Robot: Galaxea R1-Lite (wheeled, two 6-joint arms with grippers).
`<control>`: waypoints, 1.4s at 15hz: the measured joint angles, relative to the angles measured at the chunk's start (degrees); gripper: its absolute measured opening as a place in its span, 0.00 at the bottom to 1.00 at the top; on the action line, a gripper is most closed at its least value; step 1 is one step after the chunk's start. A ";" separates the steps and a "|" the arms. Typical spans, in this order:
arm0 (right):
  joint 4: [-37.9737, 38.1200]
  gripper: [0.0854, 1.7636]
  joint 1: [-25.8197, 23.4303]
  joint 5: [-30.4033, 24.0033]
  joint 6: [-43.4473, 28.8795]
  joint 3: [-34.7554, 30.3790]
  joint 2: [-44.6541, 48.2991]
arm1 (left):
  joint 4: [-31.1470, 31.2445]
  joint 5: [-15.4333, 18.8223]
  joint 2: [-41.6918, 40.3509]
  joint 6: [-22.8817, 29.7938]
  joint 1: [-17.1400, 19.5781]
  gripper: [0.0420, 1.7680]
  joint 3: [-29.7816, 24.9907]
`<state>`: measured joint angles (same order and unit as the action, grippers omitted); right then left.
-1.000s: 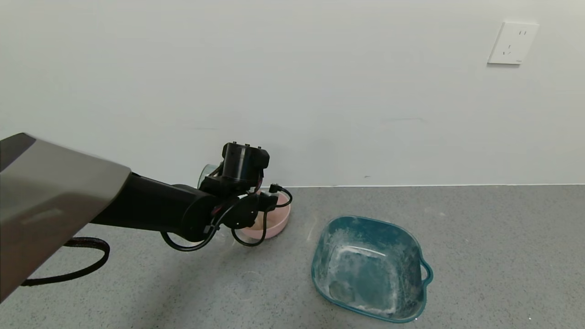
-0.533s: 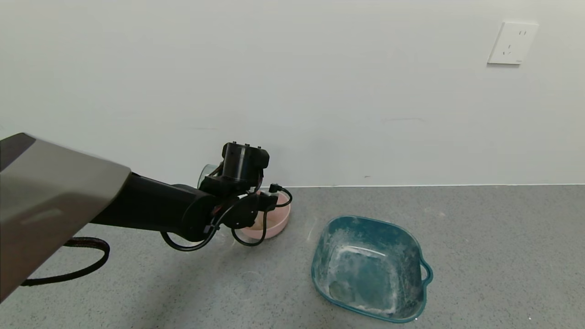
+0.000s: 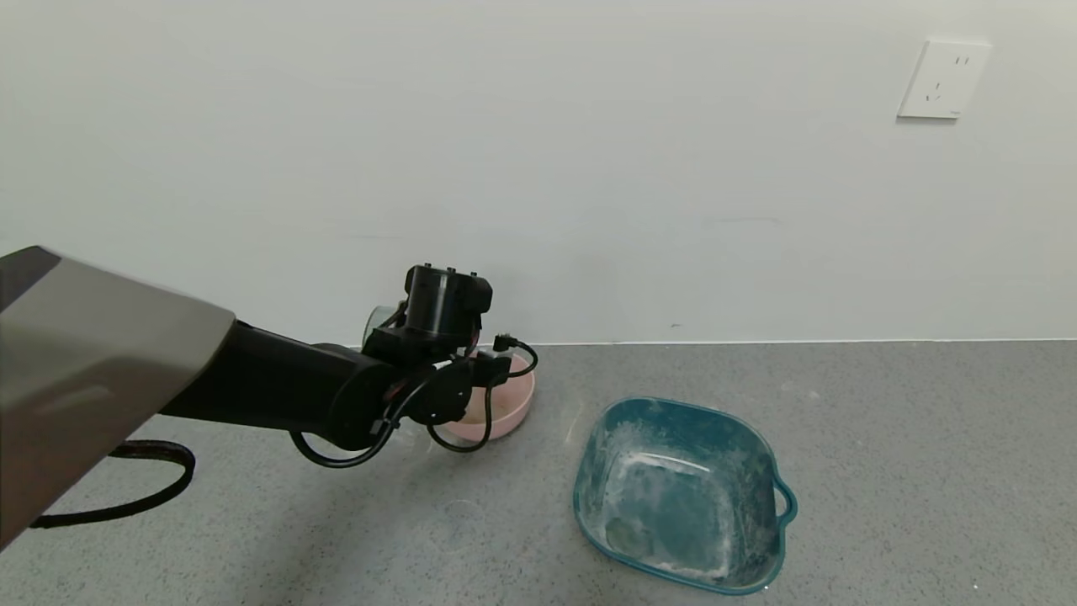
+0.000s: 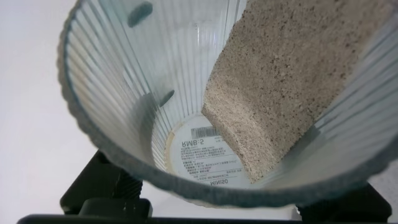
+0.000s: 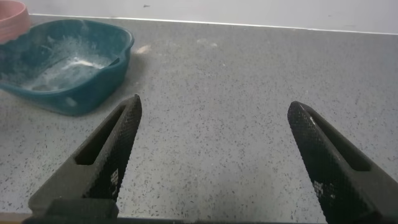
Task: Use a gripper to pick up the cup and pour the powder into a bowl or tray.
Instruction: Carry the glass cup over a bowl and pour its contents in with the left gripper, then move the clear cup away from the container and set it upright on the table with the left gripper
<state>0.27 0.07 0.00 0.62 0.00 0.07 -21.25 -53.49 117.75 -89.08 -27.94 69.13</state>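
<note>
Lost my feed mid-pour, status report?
Left pincer shut on cup, tilted over pink bowl. Right pincer open, idle above floor. Teal tray apart, nothing blocking.

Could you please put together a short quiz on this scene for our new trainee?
1. True or false: the right tool stands open above the speckled grey table.
2. What does the left tool grip? A. a round pale pink bowl; B. a translucent ribbed plastic cup; C. a teal plastic basin.
3. Fill in: the coarse greyish powder lies ___ the tilted cup.
Key: 1 true; 2 B; 3 inside.
</note>
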 joint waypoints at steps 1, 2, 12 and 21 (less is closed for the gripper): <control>0.00 0.97 0.00 0.00 0.00 0.00 0.00 | -0.85 0.13 -0.28 0.93 0.09 0.73 -0.59; -0.02 0.97 0.00 0.00 0.00 0.00 0.00 | -2.29 0.18 -0.52 2.61 0.16 0.73 -1.28; -0.02 0.97 0.00 0.00 -0.02 0.00 0.00 | -20.20 4.94 -1.55 13.62 2.39 0.73 -13.24; 0.00 0.97 0.00 0.02 -0.02 0.00 0.00 | -20.29 11.79 -6.73 30.10 6.83 0.73 -19.03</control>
<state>0.27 0.07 0.02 0.60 0.00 0.07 -41.53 -41.70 111.02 -58.98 -21.11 50.10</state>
